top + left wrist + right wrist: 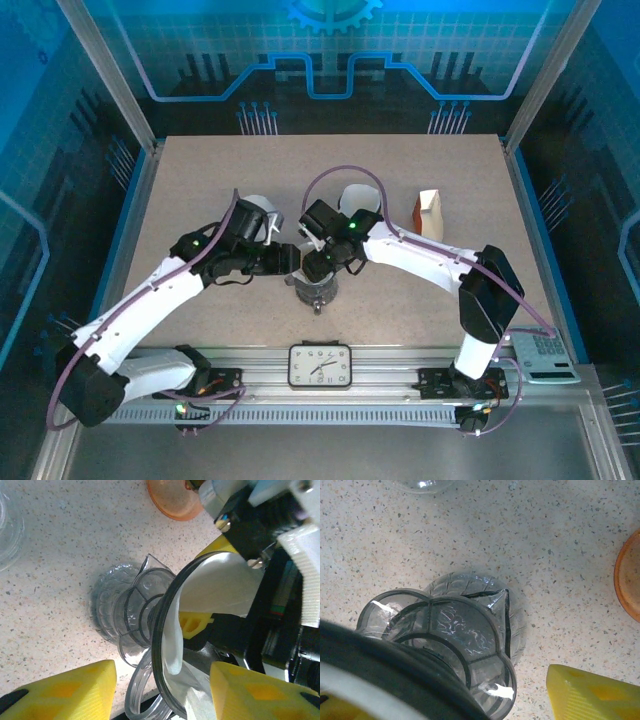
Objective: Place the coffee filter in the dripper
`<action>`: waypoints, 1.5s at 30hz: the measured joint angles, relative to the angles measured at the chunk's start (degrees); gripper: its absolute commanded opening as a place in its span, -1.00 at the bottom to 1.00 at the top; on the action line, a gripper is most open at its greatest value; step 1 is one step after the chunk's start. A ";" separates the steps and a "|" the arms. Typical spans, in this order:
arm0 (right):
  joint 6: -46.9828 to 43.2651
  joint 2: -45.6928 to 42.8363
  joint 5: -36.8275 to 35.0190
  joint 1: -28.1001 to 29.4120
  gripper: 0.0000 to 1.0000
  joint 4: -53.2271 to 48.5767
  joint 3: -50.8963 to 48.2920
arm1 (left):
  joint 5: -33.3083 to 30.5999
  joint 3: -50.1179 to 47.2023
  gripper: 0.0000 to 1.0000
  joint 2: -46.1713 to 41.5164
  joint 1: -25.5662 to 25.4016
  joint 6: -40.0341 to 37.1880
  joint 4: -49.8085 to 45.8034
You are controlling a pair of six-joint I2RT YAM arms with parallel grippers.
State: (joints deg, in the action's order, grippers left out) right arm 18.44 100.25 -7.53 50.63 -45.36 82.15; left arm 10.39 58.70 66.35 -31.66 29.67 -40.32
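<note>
The clear dripper [318, 290] with a dark rim [159, 630] stands on a ribbed clear base [470, 625] at mid-table. A white coffee filter [220, 587] lies inside it, one flap folded over near the rim. My left gripper [164, 675] is open, and its yellow fingers [60, 690] stand apart on either side of the rim's near part. My right gripper [320, 262] straddles the dripper wall: one yellow finger [192, 622] sits inside by the filter, and the other [590, 695] stands outside, clear of the glass.
An orange dish [175, 500] lies just beyond the dripper, and a clear glass piece [7, 525] is off to the side. A small carton [430, 213] stands at right. A clock [320, 365] and a calculator [545, 358] rest at the near edge.
</note>
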 measured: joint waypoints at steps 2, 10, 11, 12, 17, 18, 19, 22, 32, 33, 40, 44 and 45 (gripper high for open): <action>0.02 0.00 -0.02 0.00 0.35 0.00 0.00 | 0.26 0.00 0.06 0.48 0.02 0.00 0.33; 0.22 0.02 -0.02 0.00 0.35 -0.02 0.00 | 1.03 0.00 -0.33 2.19 0.02 0.20 0.33; 0.24 0.02 -0.02 0.00 0.35 -0.02 0.00 | 1.03 0.00 -0.40 2.23 0.02 0.28 0.33; 0.24 0.02 -0.02 0.00 0.35 -0.02 0.02 | 1.01 0.00 -0.46 2.23 0.02 0.33 0.33; 0.48 0.13 -0.26 0.00 0.35 -0.11 0.26 | 1.03 0.00 -0.44 2.29 0.07 0.17 0.35; 0.61 0.22 -0.46 0.00 0.35 -0.20 0.44 | 1.01 0.00 -0.36 2.29 0.09 0.13 0.35; 0.63 0.28 -0.61 0.04 0.35 -0.20 0.57 | 1.01 -0.02 -0.29 2.29 0.11 0.09 0.35; 0.66 0.33 -0.94 0.09 0.35 -0.20 0.76 | 1.03 -0.09 -0.26 2.29 0.35 0.31 0.39; 0.83 0.68 -1.31 0.11 0.36 -0.48 1.22 | 1.05 -0.74 -0.58 2.62 1.14 0.33 1.18; 0.85 0.68 -1.31 0.11 0.36 -0.48 1.25 | 1.05 -0.74 -0.55 2.67 1.14 0.33 1.22; 0.85 0.72 -2.08 0.11 0.38 -1.66 3.04 | 1.05 -0.79 -0.46 2.67 1.20 0.37 1.22; 0.85 0.39 -2.73 0.09 0.39 -1.73 3.74 | 1.05 -0.81 -0.49 2.67 1.20 0.37 1.22; 0.85 0.17 -2.84 0.04 0.39 -1.77 3.74 | 1.05 -0.87 -0.49 2.67 1.20 0.37 1.27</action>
State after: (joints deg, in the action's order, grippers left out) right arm 19.29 100.42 -10.37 50.68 -47.13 85.89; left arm 11.44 57.82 69.01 -30.46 30.04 -39.05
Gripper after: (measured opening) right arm 0.691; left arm 0.260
